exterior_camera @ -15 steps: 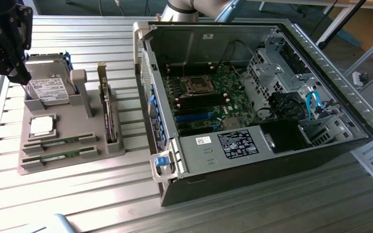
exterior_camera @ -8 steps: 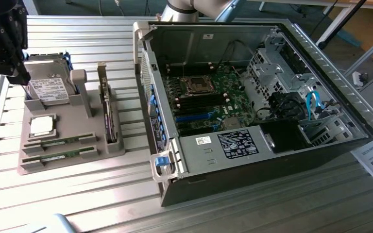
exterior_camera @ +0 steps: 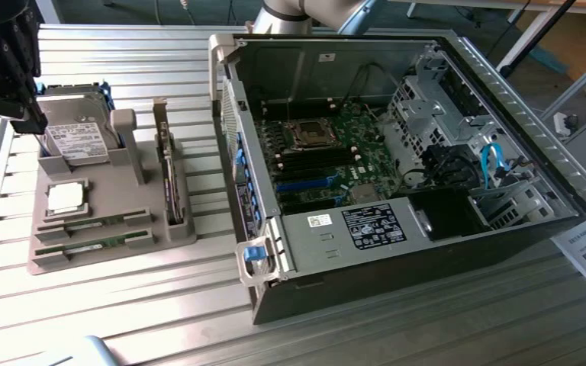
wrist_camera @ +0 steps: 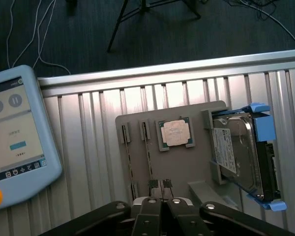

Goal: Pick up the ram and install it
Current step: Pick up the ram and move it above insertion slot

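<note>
Two green ram sticks [exterior_camera: 98,226] lie edge-up in slots at the near end of a grey holder tray [exterior_camera: 120,252], one beside the other [exterior_camera: 94,246]. In the wrist view they show as thin lines [wrist_camera: 149,160] running along the tray [wrist_camera: 187,167]. My gripper [exterior_camera: 30,114] hangs above the tray, in line with the sticks, with the hard drive [exterior_camera: 74,139] off to the right in the wrist view. Its fingers [wrist_camera: 153,185] meet at the centre with nothing between them, so my gripper [wrist_camera: 160,186] is shut. The open computer case [exterior_camera: 395,152] with its motherboard [exterior_camera: 323,152] lies to the exterior view's right.
A square silver CPU [exterior_camera: 66,197] sits on the tray between the hard drive and the sticks. A narrow card [exterior_camera: 173,183] stands upright along the tray's side. A teach pendant [wrist_camera: 14,142] lies on the ribbed metal table [exterior_camera: 120,320] beside the tray.
</note>
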{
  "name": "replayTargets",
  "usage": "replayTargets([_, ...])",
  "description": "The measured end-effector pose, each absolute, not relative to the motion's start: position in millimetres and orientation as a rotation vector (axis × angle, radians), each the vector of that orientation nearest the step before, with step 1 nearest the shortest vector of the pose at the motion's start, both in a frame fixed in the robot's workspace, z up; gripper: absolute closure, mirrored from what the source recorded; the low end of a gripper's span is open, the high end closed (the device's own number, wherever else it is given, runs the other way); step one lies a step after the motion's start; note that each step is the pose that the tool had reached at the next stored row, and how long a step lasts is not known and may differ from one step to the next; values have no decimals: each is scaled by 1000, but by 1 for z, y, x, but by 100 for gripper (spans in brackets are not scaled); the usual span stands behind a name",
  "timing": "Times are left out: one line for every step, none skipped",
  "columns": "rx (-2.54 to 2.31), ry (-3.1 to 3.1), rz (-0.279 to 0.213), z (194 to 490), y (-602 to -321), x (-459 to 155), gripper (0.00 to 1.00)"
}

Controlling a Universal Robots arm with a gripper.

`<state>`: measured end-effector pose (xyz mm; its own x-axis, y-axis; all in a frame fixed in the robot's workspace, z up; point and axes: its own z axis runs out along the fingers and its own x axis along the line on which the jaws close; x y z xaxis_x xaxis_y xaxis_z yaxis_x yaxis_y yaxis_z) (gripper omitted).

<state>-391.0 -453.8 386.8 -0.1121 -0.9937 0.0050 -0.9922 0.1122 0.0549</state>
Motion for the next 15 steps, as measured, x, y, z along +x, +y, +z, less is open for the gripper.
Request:
replayTargets([2066, -2312, -58, 387, -454, -391, 90])
replayTargets([2066, -2312, -58, 387, -454, -391, 90])
replayTargets([2066, -2312, -58, 387, -454, -391, 90])
replayTargets([2066, -2312, -58, 387, -454, -391, 90])
replayTargets([2066, -2312, -58, 387, -455, -391, 90])
replayTargets([2066, -2312, -58, 387, -456, -391, 90])
replayTargets([2066, -2312, -58, 387, -457, -391, 90])
replayTargets([2066, -2312, -58, 387, -459, -391, 90])
replayTargets([2066, -2312, -58, 387, -460, -391, 90])
replayTargets([2066, -2312, -58, 387, -460, -391, 90])
replayTargets([2066, -2312, -58, 387, -460, -391, 90])
replayTargets([2066, -2312, -58, 387, -460, -391, 90])
replayTargets([2066, -2312, -58, 387, -460, -391, 90])
replayTargets([2066, -2312, -58, 387, -460, -391, 90])
replayTargets([2066, -2312, -58, 387, -460, -391, 90])
